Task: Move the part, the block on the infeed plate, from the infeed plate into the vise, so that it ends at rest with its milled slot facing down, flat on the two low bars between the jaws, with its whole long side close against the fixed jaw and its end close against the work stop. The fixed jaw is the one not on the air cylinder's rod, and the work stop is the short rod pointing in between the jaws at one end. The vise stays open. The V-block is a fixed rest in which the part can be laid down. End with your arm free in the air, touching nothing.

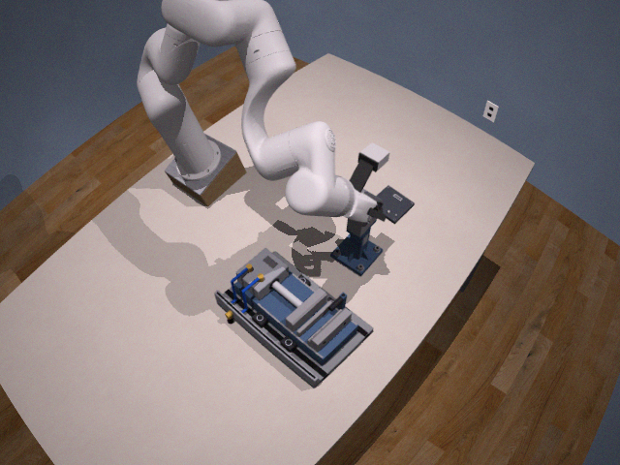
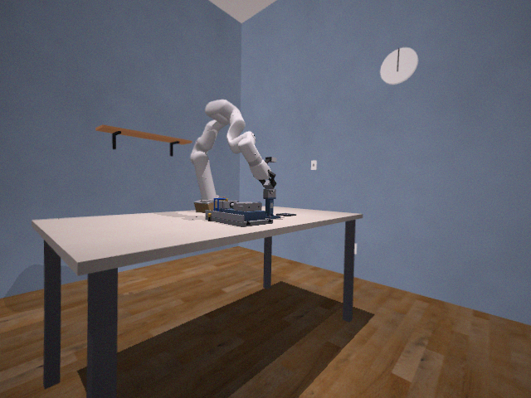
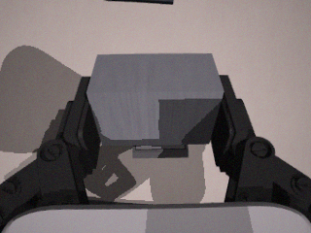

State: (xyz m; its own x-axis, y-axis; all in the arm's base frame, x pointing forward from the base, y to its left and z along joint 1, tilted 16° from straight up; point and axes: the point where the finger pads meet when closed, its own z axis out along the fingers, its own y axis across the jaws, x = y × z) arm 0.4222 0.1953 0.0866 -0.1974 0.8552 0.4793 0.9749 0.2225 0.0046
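My gripper [image 1: 364, 216] is shut on the part [image 3: 155, 100], a grey block that fills the space between the two dark fingers in the wrist view. It is held at the top of the blue V-block stand [image 1: 356, 252], and I cannot tell whether it touches the rest. In the side view the gripper [image 2: 270, 181] is just over the stand [image 2: 270, 204]. The vise [image 1: 300, 310] stands open, with nothing between the moving jaw [image 1: 310, 306] and the fixed jaw [image 1: 330, 330].
The air cylinder with blue tubing [image 1: 250, 282] is at the vise's near-base end. The work stop post [image 1: 343, 302] stands at the vise's far side. The arm's base [image 1: 204, 172] is at the back of the table. The table edge is to the right of the infeed plate.
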